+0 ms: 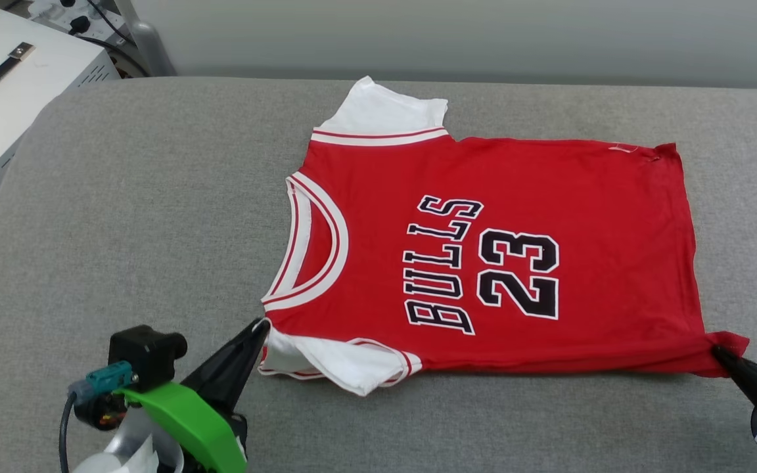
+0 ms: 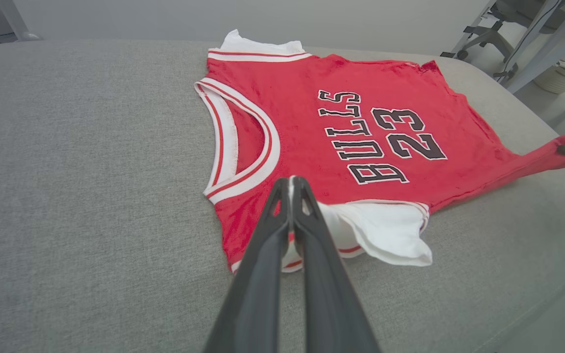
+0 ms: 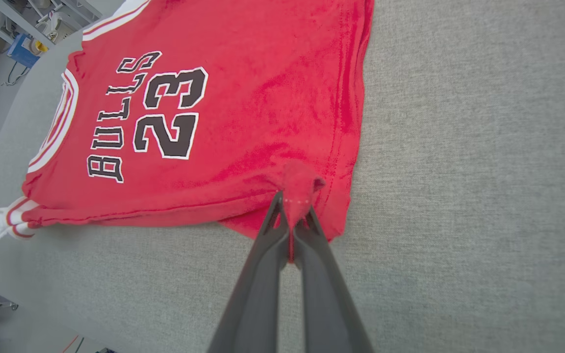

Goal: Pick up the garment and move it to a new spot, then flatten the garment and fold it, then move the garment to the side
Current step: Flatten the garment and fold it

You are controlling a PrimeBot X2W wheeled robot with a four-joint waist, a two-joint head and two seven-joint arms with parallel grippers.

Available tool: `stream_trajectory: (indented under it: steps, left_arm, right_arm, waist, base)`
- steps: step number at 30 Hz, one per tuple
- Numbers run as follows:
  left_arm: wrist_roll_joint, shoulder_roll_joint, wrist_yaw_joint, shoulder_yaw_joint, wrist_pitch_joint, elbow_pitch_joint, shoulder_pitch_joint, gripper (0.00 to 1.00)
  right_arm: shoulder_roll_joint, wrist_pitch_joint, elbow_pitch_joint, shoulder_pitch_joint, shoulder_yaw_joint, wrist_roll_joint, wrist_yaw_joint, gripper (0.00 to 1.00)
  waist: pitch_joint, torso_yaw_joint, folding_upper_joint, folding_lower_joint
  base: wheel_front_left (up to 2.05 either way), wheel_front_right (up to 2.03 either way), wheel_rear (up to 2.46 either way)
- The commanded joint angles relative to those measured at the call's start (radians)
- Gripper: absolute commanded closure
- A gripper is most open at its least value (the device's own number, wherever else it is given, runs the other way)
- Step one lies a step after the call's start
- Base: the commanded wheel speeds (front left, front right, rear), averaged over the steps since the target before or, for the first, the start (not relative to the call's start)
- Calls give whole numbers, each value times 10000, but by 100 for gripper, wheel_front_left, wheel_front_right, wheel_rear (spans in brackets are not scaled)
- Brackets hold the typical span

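Note:
The garment (image 1: 549,190), a red jersey with white sleeves and black "BULLS 23" lettering, lies spread face up on the grey padded table (image 1: 142,217), collar toward the left. My left gripper (image 1: 261,324) is shut on the near shoulder by the white sleeve; in the left wrist view the garment (image 2: 282,122) has its cloth pinched between the fingertips of that gripper (image 2: 291,180). My right gripper (image 1: 715,350) is shut on the near hem corner. The right wrist view shows red fabric of the garment (image 3: 272,73) bunched in the right gripper (image 3: 291,200), the near edge pulled taut.
A white machine (image 1: 17,79) with cables stands off the table's far left corner. Grey table surface spreads wide to the left of the jersey and in front of it. Chair legs and frames (image 2: 523,44) stand beyond the table's right end.

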Motion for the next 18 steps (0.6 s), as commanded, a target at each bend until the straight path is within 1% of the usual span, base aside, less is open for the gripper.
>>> stream_trajectory:
  steps: [1, 3, 5, 10, 14, 15, 18]
  left_arm:
    - [119, -136, -23, 22, -78, 100, -402, 100]
    - [195, -290, -39, 23, -146, 266, -854, 100]
    - [309, -466, 36, 106, -308, 530, -1309, 100]
    - [585, -923, 91, 179, -765, 1400, -2429, 100]
    - [778, -1111, 11, 145, -982, 2148, -3210, 100]
    - [896, -1135, -19, 163, -1079, 2750, -3680, 100]
    - [944, -1142, -51, 172, -1128, 3278, -3999, 100]
  right_arm:
    - [15, 83, -85, -338, -54, -153, -7, 100]
    - [73, 171, -97, -672, -90, -234, -7, 100]
    - [161, 275, -39, -1057, -103, -283, -7, 100]
    - [191, 482, 348, -2004, 37, -738, -7, 100]
    - [213, 604, 664, -2582, 261, -944, -7, 100]
    - [181, 643, 972, -2956, 484, -1137, -7, 100]
    - [154, 633, 1223, -3249, 701, -1291, -7, 100]
  waist:
    - [321, -96, 107, 1]
    - [517, -157, 107, 1]
    - [736, -249, 107, 1]
    - [1257, -402, 107, 1]
    - [1562, -526, 107, 1]
    - [1708, -661, 107, 1]
    - [1824, -772, 107, 1]
  base:
    - [0, 0, 0]
    - [0, 0, 0]
    - [0, 0, 0]
    - [0, 0, 0]
    - [0, 0, 0]
    - [0, 0, 0]
    - [0, 0, 0]
